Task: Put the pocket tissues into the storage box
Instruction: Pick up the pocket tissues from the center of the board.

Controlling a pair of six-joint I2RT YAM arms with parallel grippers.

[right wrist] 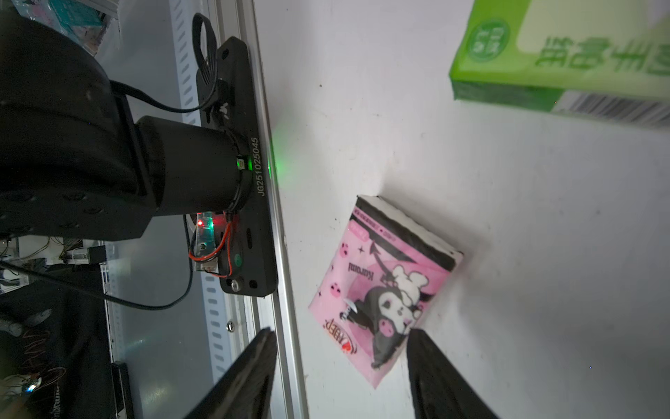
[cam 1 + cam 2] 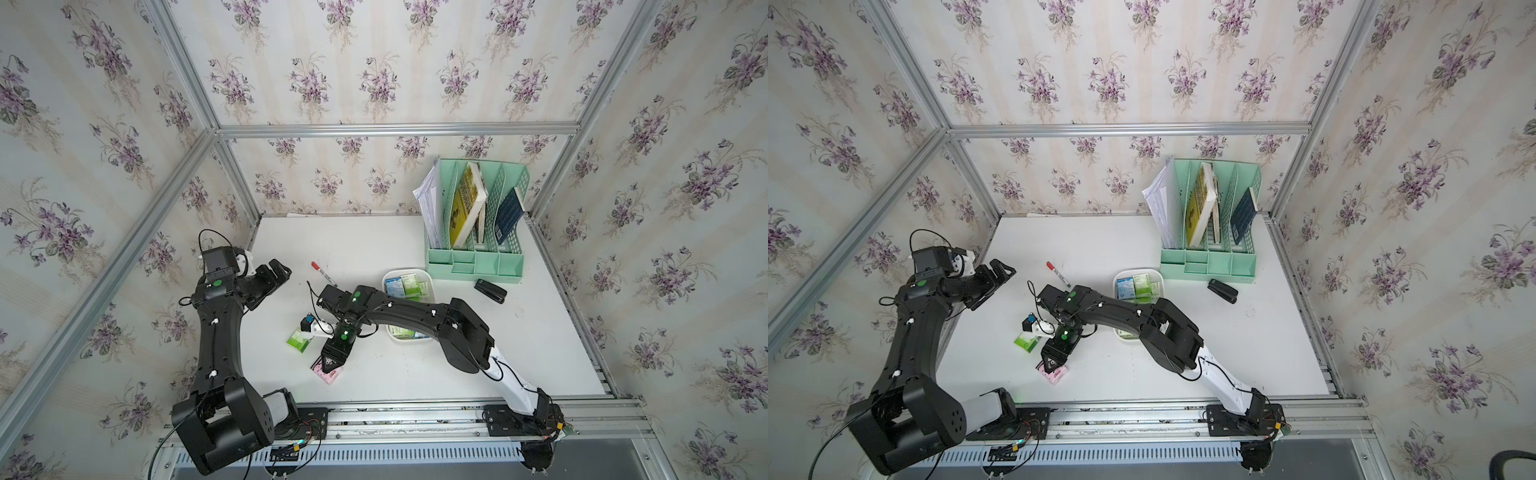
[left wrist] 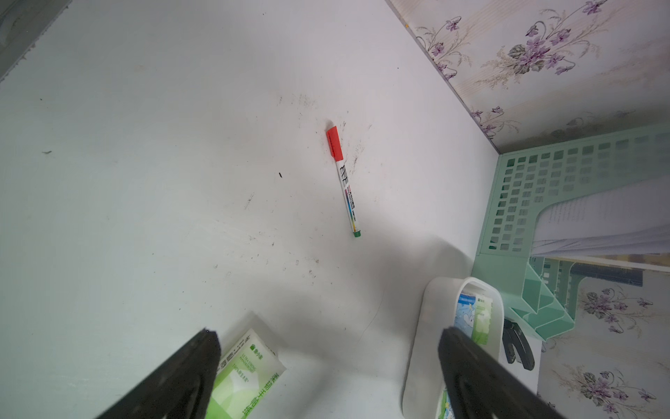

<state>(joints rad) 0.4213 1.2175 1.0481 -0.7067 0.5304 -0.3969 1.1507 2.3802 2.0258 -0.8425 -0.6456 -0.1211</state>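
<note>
Legibly printed on the pink tissue packet (image 1: 384,286): "Kuromi", beside a black cartoon figure; red logo near one corner too warped to read. Lying flat on the white surface (image 2: 374,241) near the front rail, long axis running roughly away from the right gripper (image 1: 340,335), black-banded end farthest from it. Straddled at the near end by that gripper, jaws apart, clear gap on one side; contact on the other side impossible to tell. Partly hidden under the gripper in both top views, much of the pink face showing. Marked "ULTRA STRONG" plus Chinese characters on the green tissue packet (image 3: 243,377), just beside the pink one, cut off by the frame edge in both wrist views. Stamped "JG251025045" on the black base plate (image 1: 253,163) at the front rail. Well apart toward the right: white storage box (image 3: 427,326), long axis front to back, light blue and green packets lying flat inside, print too small to read, middle stretch hidden under the right arm. Wide apart and empty, raised at the left: left gripper (image 3: 328,332); small print on the red-capped marker (image 3: 343,181) unreadable
</note>
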